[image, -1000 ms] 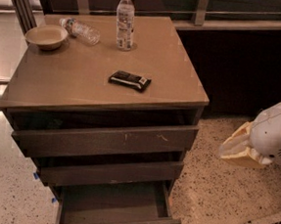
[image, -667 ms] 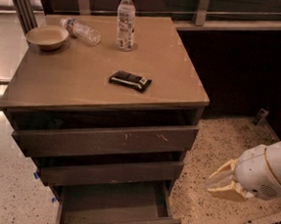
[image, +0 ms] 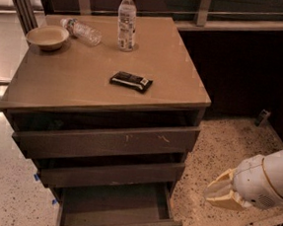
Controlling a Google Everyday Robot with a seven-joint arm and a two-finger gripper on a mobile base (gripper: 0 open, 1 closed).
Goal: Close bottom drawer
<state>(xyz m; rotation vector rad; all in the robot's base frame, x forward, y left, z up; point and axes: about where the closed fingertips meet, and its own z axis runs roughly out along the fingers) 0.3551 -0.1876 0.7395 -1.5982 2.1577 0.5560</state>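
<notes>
The bottom drawer (image: 115, 209) stands pulled well out from the front of the bench (image: 74, 87), its shallow inside bare and its plain front nearest the camera at the lower edge of the view. Above it the middle drawer (image: 111, 174) sits out a little, and the top drawer (image: 107, 141) (the one with pale scratches on its face) is also slightly out.

The end effector (image: 211, 193) hangs low over the speckled floor (image: 227, 147), to the right of the bottom drawer and apart from it, its pale tip pointing left toward the drawers. It is clenched; it holds nothing that shows.

On the bench top are a shallow bowl (image: 47, 36) at the far left, a clear bottle lying on its side (image: 82, 30) just beside it, an upright bottle (image: 126, 20) at the back, and a dark flat packet (image: 131, 81) near the middle.
</notes>
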